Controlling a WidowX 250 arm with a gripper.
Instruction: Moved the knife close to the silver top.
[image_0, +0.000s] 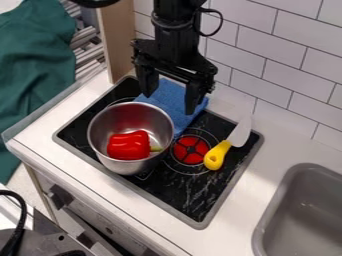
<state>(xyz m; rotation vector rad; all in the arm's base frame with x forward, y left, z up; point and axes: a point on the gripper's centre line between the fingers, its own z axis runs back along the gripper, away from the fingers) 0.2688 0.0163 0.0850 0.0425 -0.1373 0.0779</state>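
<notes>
Presently above a blue cloth (172, 90), an empty claw (167, 103), spread wide, likely for gripping. On the stove (184, 197), apart from the silver pot (148, 117) containing a red pepper (128, 145), a yellow-handled knife (229, 142), laid flat beside the red burner (190, 150), perhaps for easy pickup.

My black arm (176, 42) hangs down behind the pot (127, 167), upright. My gripper (168, 103) points downward near the pot's far rim, holding nothing. My two fingers (194, 95) stand wide apart, one nearer that rim than the other.
</notes>
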